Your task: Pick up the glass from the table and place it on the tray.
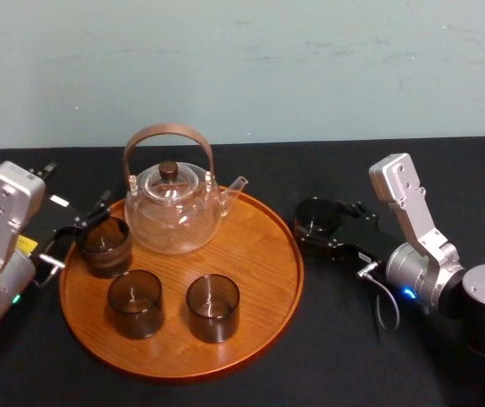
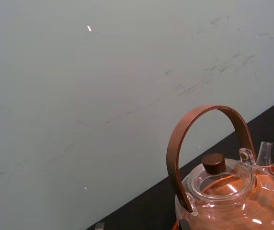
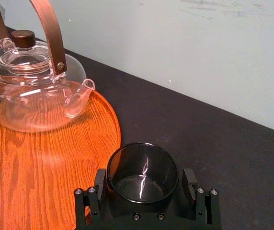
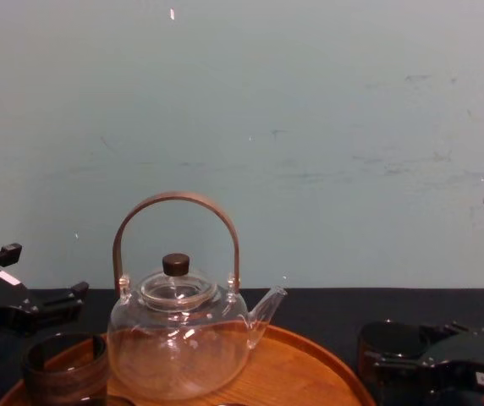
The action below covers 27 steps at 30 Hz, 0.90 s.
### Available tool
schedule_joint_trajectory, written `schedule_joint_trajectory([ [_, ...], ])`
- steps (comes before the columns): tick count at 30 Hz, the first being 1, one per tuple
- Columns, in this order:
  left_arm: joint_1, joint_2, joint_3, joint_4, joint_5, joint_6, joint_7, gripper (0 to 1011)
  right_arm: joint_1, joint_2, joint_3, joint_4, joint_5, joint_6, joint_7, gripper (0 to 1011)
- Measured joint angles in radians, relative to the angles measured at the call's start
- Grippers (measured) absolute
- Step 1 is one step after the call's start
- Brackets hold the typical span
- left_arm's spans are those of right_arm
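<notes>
A dark smoked glass stands on the black table just right of the round orange-brown wooden tray. My right gripper reaches in from the right and stands open, one finger on each side of that glass. In the right wrist view the glass sits upright between the fingers, close to the pads but not squeezed, a little off the tray rim. My left gripper is open at the tray's left edge, just behind another dark glass that stands on the tray.
A clear glass teapot with a brown hoop handle stands at the back of the tray. Two more dark glasses stand at its front. The right part of the tray is bare wood. A pale wall runs behind the table.
</notes>
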Motion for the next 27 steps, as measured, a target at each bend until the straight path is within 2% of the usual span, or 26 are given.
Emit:
schedule_joint_trajectory([
  [20,0.000,0.000,0.000,0.000,0.000,0.000,0.000,1001,-0.001,0.000,-0.001,-0.002,-0.002,-0.002,-0.001,1002],
  [27,0.000,0.000,0.000,0.000,0.000,0.000,0.000,1001,0.004,-0.005,0.003,0.015,0.000,-0.002,0.004,1002],
])
